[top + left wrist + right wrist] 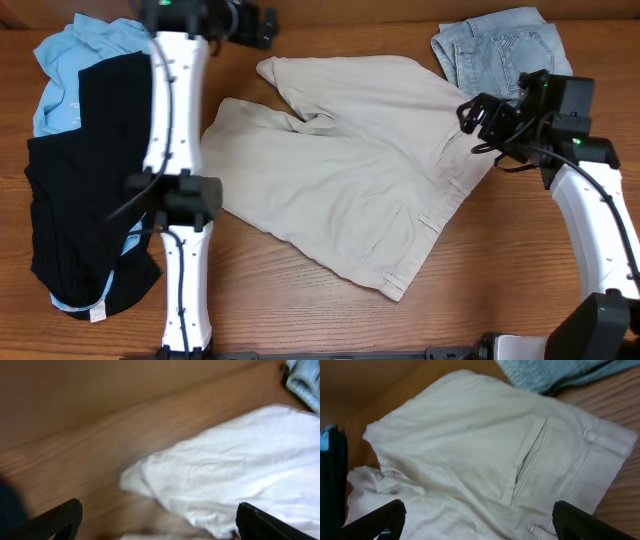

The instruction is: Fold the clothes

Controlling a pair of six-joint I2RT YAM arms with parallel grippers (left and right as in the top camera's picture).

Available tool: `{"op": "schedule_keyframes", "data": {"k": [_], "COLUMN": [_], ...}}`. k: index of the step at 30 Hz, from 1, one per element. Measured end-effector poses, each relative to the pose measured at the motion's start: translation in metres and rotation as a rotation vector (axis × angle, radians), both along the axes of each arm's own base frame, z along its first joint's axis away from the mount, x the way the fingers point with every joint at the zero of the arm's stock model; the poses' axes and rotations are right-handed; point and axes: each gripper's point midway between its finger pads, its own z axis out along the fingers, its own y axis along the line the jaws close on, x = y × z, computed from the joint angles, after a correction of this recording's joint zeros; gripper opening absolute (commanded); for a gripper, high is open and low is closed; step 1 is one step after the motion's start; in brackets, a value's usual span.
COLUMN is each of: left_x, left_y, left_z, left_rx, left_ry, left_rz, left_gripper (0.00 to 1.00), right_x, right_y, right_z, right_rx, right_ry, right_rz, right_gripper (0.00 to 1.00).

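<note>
The beige khaki shorts [350, 170] lie spread flat in the middle of the table, back pockets up, waistband toward the right. A black garment [85, 190] lies on a light-blue shirt [75, 60] at the left. My left gripper [252, 28] is open and empty at the far edge, above the upper leg hem of the shorts [225, 475]. My right gripper [478, 115] is open and empty over the waistband end; its view shows a back pocket [527, 462] between the fingers.
A folded pair of light-blue denim shorts [505, 50] lies at the far right corner, also in the right wrist view [555, 372]. Bare wood runs along the front edge [330, 320].
</note>
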Motion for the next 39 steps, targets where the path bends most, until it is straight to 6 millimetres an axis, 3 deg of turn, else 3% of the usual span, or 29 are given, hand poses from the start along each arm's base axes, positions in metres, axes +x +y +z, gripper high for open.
{"op": "schedule_keyframes", "data": {"k": [6,10,16,20,26,29,34,39], "left_x": [0.017,0.018,0.017,0.016,0.019,0.021,0.022,0.02], "left_y": [-0.024,-0.021,-0.013,-0.009,-0.002,0.001,0.003,0.002], "left_z": [-0.099,-0.137,-0.154,-0.16,-0.165,-0.174,-0.184,-0.18], "left_rx": [0.011,0.022,0.045,0.056,0.082,0.095,0.103,0.092], "left_ry": [0.098,0.147,0.187,0.203,0.201,0.201,0.208,0.221], "left_rz": [-0.044,-0.027,0.031,0.06,0.1,0.109,0.119,0.134], "left_gripper": [0.97,0.96,0.96,0.82,0.85,0.71,0.07,0.04], "right_x": [-0.002,-0.002,-0.002,-0.002,-0.002,-0.002,-0.002,-0.002], "right_y": [0.002,0.0,-0.001,-0.001,-0.001,-0.001,-0.001,-0.002], "right_z": [-0.007,-0.008,-0.008,-0.008,-0.008,-0.008,-0.008,-0.008], "right_rx": [-0.015,-0.021,-0.026,-0.026,-0.026,-0.026,-0.029,-0.035], "right_ry": [0.027,0.029,0.029,0.03,0.029,0.029,0.03,0.03], "right_rz": [-0.001,-0.006,-0.009,-0.009,-0.009,-0.009,-0.011,-0.015], "right_gripper": [0.96,0.96,0.96,0.95,0.95,0.95,0.95,0.95]}}
